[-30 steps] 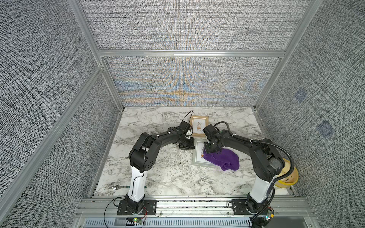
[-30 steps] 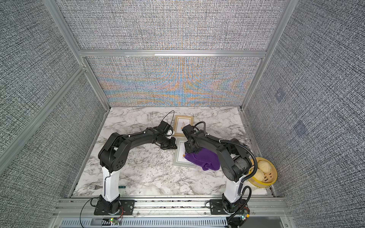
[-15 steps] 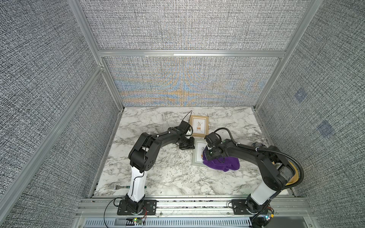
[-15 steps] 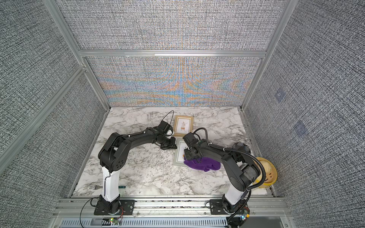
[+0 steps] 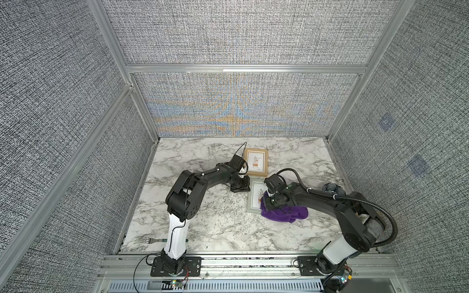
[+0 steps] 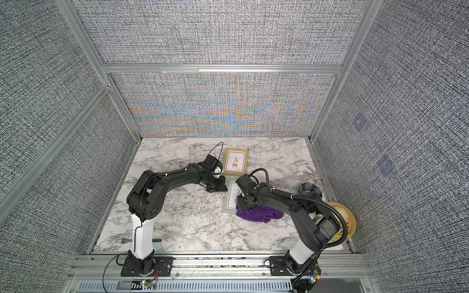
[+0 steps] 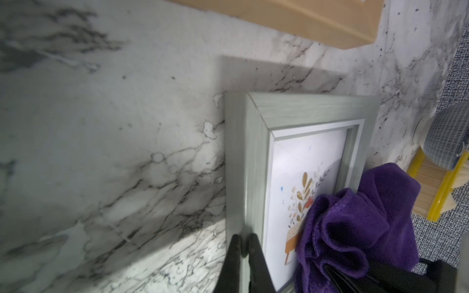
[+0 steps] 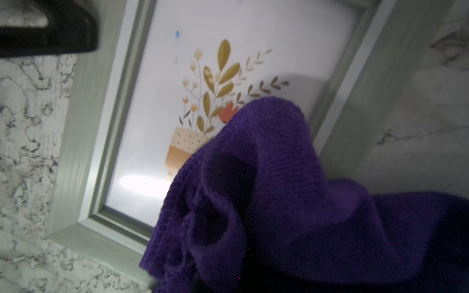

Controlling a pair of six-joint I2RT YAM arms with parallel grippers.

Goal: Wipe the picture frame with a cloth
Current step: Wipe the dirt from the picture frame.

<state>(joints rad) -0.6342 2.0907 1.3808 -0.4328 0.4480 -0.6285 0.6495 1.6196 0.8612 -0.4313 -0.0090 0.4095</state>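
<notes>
A grey-green picture frame (image 5: 254, 203) with a flower print lies flat mid-table. My left gripper (image 5: 240, 188) is shut, its tips (image 7: 243, 250) pressing down on the frame's left rail (image 7: 250, 157). The purple cloth (image 5: 288, 212) is bunched over the frame's near right corner and trails onto the table. My right gripper (image 5: 270, 203) is shut on the cloth and holds it against the glass. In the right wrist view the cloth (image 8: 279, 197) hides the right gripper's fingers and covers the lower right of the print (image 8: 215, 76).
A second, wooden picture frame (image 5: 256, 162) lies just behind the grey one. A fork (image 5: 149, 239) lies by the left arm's base. At the right edge sit a dark blue round object (image 5: 332, 189) and a yellow bamboo steamer (image 6: 347, 223).
My right gripper has dragged the cloth across the glass toward the front of the table, uncovering the upper part of the print. The left gripper has stayed on the frame's rail.
</notes>
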